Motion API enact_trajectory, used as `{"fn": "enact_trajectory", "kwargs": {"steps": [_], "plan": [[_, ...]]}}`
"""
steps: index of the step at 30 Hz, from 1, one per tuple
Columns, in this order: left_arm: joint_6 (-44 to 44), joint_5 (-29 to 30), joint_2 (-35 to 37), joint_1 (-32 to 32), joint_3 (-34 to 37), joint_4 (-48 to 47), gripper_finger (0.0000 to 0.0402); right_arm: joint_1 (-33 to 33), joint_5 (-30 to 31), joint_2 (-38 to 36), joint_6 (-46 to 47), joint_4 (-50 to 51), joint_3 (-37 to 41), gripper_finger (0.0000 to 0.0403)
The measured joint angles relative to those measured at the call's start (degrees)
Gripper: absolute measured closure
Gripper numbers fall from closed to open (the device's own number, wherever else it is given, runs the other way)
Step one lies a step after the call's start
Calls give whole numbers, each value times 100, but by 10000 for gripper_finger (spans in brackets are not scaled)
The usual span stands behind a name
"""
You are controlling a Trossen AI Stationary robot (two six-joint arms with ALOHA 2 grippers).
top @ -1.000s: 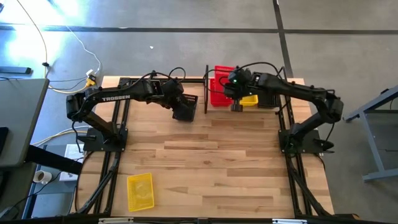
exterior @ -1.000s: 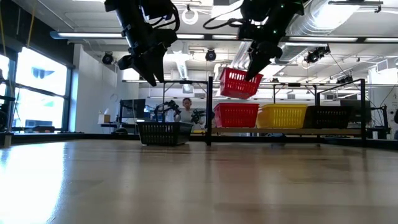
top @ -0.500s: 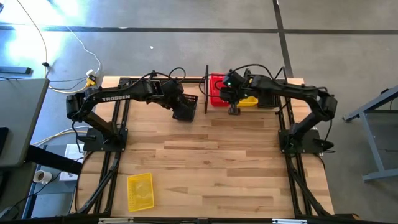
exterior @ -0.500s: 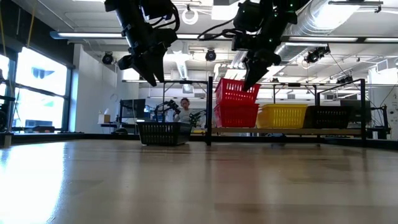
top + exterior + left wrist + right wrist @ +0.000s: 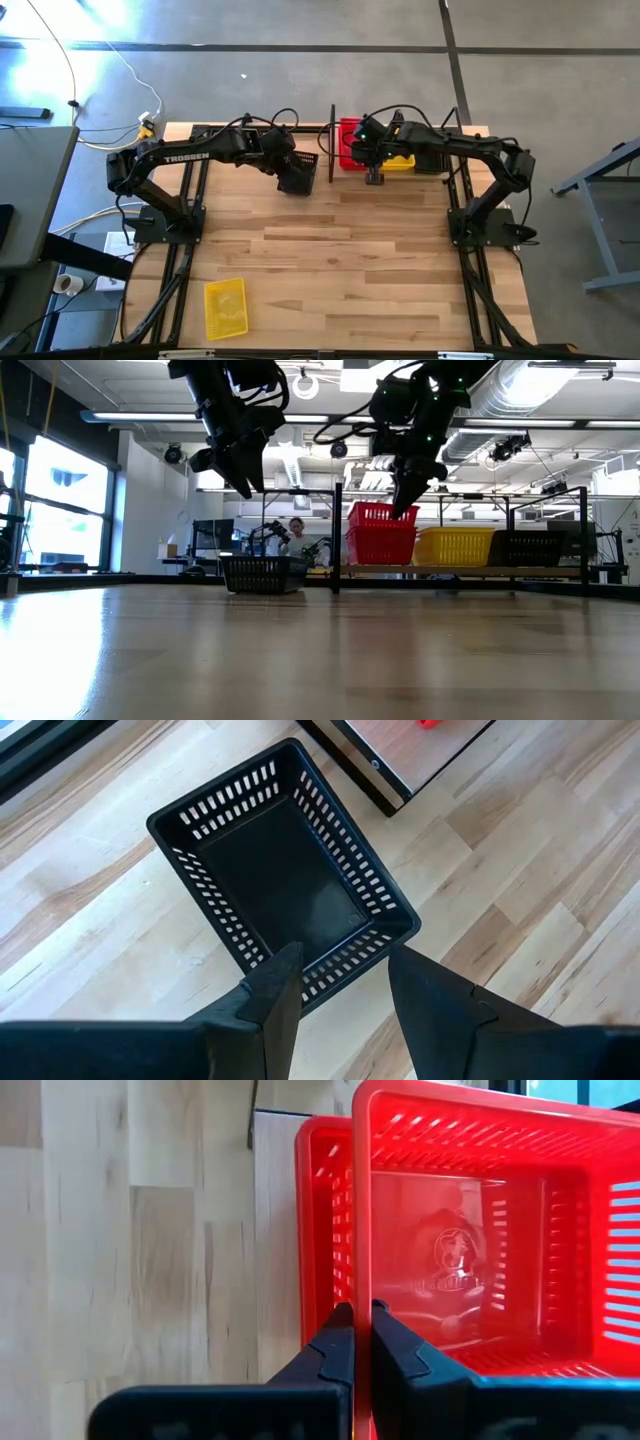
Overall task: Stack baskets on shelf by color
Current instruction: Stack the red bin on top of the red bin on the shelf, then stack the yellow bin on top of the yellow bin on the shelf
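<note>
Up at the table's far edge, the right gripper (image 5: 404,510) is pinched shut on the rim of a red perforated plastic basket (image 5: 381,518), held mouth-up and roughly level just above a second red mesh basket (image 5: 380,546) that sits on the narrow light-wood shelf with black end posts (image 5: 460,571). From the right wrist camera the held basket (image 5: 480,1230) is seen from above, its long axis running across the fingers' line, with the lower red basket's wall (image 5: 322,1230) showing offset to one side, so the two are not squarely nested; whether they touch cannot be told. Along the shelf beside the red pair stand a yellow mesh basket (image 5: 455,546) and then a black mesh basket (image 5: 524,548), both mouth-up with short sides toward the low camera. From overhead the right arm hides most of the shelf, and only a strip of yellow (image 5: 401,161) shows.

The left gripper (image 5: 335,985) hangs with fingers spread apart, holding nothing, above another black perforated basket (image 5: 280,880) resting mouth-up on the wooden tabletop (image 5: 350,260), just beside the shelf's end post; its long axis lies diagonal to the table planks. A flat-looking yellow basket (image 5: 225,307) lies well apart near the table's front left corner. A person (image 5: 298,538) shows in the room beyond the table.
</note>
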State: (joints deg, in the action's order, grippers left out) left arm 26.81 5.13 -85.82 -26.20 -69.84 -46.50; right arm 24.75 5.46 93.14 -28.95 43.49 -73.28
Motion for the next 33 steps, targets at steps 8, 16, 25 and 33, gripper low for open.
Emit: {"fn": "enact_trajectory", "kwargs": {"steps": [8,16,25,33], "plan": [[15,-2,0,0,0,-35,261,-2,8,-1,-61,-226,0,384],[201,-264,0,0,0,-112,261,-4,94,-34,46,-246,1,296],[327,-625,109,347,0,-554,261,-120,118,-356,536,298,-312,268],[737,-603,515,1445,4,-1126,261,-153,41,-360,1380,953,-892,269]]}}
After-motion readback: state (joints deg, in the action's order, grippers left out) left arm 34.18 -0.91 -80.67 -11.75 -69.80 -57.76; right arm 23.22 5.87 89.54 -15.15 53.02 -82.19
